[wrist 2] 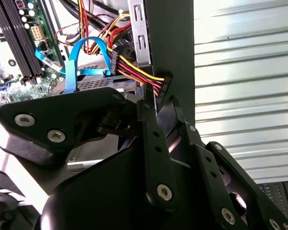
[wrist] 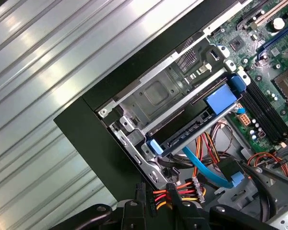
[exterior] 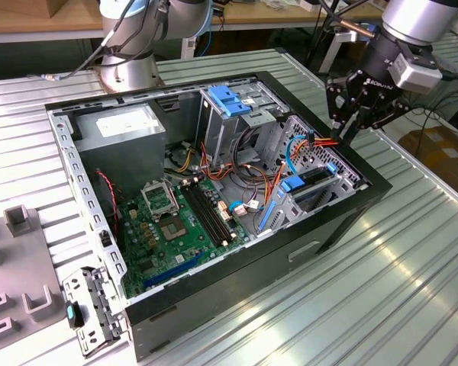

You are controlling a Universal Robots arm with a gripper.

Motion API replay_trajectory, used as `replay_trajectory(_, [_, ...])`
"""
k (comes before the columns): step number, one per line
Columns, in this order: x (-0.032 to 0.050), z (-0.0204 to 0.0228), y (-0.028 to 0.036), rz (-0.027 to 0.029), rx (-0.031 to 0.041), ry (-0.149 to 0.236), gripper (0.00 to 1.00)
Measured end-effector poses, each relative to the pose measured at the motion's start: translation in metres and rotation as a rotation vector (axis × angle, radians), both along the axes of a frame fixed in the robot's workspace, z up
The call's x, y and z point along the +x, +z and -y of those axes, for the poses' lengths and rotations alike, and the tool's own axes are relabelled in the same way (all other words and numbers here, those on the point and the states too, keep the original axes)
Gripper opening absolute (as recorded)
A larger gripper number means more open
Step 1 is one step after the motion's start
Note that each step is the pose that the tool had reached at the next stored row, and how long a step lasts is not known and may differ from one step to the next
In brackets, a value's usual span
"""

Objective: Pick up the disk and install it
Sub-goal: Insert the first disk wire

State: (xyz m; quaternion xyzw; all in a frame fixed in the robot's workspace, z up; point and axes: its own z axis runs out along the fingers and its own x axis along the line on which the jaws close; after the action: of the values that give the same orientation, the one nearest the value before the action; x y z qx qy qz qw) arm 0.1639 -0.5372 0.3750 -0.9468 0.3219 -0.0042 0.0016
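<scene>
Hand: the hand [exterior: 348, 130] hangs over the computer case's edge on the exterior view's right, just above the drive cage [exterior: 340, 171]. In both wrist views its fingers [wrist 2: 151, 129] stand narrow, not yet closed on a black power connector [wrist 2: 164, 85].
Connector wires: red, yellow and black wires [wrist 2: 134, 72] run from the connector back into the case.
Disk: the disk [wrist: 192, 127] lies flat in a slot of the drive cage, blue rails along both sides and a blue tab at its inner end; in the exterior view it sits [exterior: 314, 177] just below the hand.
Data cable: a blue flat cable [wrist: 201, 167] loops beside the disk's end, near the hand.
Computer case: the open black computer case [exterior: 214, 293] lies on its side on the ribbed metal worktop [exterior: 366, 290].
Inside: a green motherboard [exterior: 168, 229], and a grey power-supply box [exterior: 126, 126] at the far corner.
</scene>
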Motion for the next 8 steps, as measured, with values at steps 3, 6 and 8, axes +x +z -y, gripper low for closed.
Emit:
replay_trajectory(3, [0.0001, -0.0006, -0.0012, 0.0000, -0.0001, 0.036, 0.31])
replay_trajectory(6, [0.0007, -0.0016, -0.0017, 0.0000, -0.0004, 0.059, 0.31])
replay_trajectory(8, [0.0012, -0.0029, -0.0019, 0.0001, 0.0000, 0.060, 0.31])
